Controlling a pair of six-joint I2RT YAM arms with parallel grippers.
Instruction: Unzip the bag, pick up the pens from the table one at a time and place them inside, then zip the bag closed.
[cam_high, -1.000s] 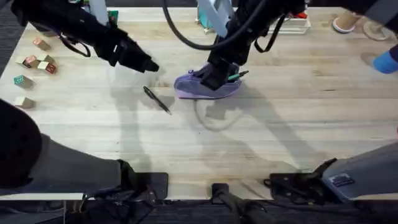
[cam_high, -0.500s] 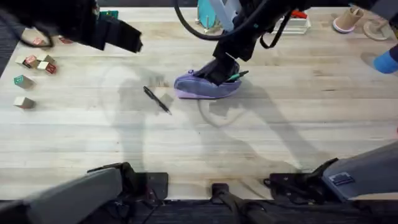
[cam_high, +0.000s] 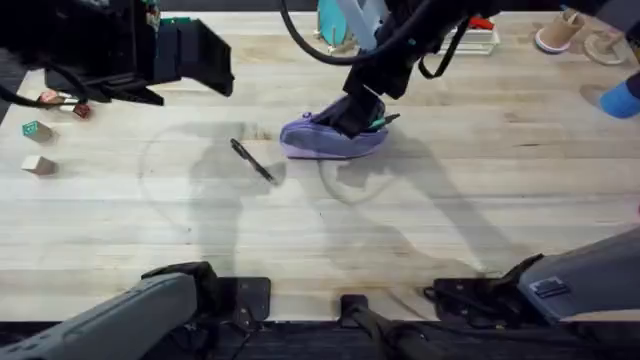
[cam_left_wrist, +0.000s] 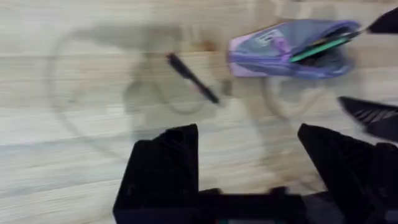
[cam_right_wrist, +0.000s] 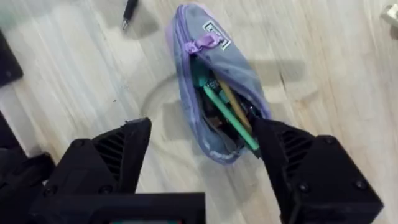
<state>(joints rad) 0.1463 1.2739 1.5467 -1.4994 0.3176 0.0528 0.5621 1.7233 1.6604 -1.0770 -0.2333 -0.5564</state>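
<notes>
The lavender bag (cam_high: 325, 140) lies unzipped at the table's (cam_high: 480, 200) middle, with the green pen (cam_high: 378, 123) poking out of its mouth. My right gripper (cam_high: 358, 112) hovers just over the bag. In the right wrist view it (cam_right_wrist: 202, 127) stands open above the bag (cam_right_wrist: 214, 93), the green pen (cam_right_wrist: 227, 112) lies inside, and the pull tab (cam_right_wrist: 202, 42) sits at the far end. The black pen (cam_high: 252, 160) lies on the wood left of the bag. My left gripper (cam_high: 210, 68) is raised, far back-left of it. It (cam_left_wrist: 247, 132) stands open, high above the table.
Small coloured wooden blocks (cam_high: 38, 128) are scattered at the table's left edge. A teal object (cam_high: 330, 25) and other items (cam_high: 560, 30) stand along the back edge. A blue thing (cam_high: 620, 100) shows at the right edge.
My left arm has lifted and pulled back to the left, away from the black pen. The right gripper has stayed over the bag, and the pens have not moved.
</notes>
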